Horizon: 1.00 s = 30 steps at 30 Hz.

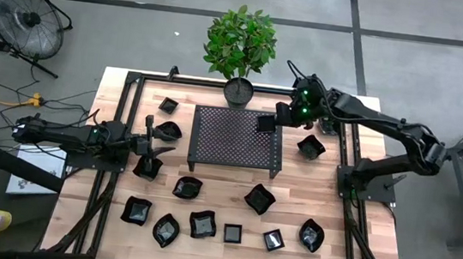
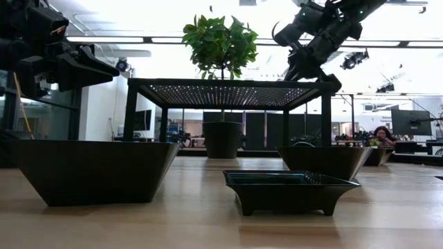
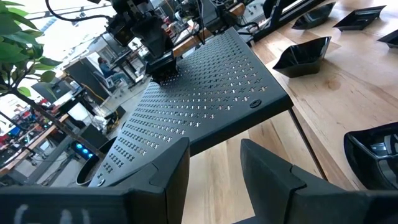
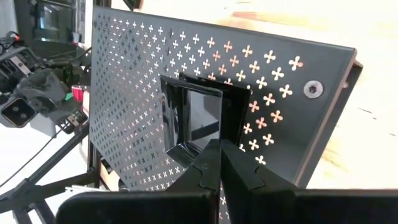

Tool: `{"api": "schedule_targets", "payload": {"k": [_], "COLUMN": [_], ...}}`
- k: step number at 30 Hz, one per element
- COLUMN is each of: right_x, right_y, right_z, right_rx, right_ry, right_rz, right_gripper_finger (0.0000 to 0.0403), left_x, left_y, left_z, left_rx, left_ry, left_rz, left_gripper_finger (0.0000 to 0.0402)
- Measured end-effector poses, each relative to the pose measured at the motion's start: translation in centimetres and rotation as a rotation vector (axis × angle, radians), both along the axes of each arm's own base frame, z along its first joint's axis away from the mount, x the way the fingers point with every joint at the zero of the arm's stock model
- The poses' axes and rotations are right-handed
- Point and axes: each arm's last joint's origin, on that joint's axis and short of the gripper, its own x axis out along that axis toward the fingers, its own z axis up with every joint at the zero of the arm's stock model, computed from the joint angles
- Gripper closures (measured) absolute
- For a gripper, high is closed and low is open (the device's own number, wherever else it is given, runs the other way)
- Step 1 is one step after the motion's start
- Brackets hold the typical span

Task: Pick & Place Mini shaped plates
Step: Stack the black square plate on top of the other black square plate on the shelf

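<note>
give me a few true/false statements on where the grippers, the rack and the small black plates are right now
1. The right gripper is shut on a square plate over the perforated rack. True.
2. The left gripper holds a plate. False: its fingers stand apart with nothing between them.
3. The potted plant stands beyond the rack's far edge. True.
4. Several plates already lie on the rack's top. False: only the held square plate is over it; the others, like the square one on the table, lie on the wood.
5. The left gripper hovers beside the rack's left end. True.
</note>
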Motion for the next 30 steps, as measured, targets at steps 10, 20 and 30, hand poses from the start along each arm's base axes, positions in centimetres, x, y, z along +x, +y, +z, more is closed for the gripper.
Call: {"api": "schedule_targets", "payload": {"k": [10,20,30], "right_x": [0.00,0.00,-0.01], "right_y": [0.01,0.01,-0.03], "right_z": [0.01,0.01,-0.01], "right_rx": [-0.002,0.000,-0.005], "right_ry": [-0.002,-0.002,0.004], "right_rz": [0.008,0.004,-0.007], "right_gripper_finger": [0.0403,0.0402,0.0402], "left_x": [0.00,0.00,0.00], "left_y": [0.00,0.00,0.00], "left_z": [0.00,0.00,0.00], "left_rx": [0.000,0.000,0.000], "left_ry": [0.000,0.001,0.000], "left_rz": [0.000,0.000,0.000], "left_gripper_finger": [0.0261,0.0261,0.0261]}}
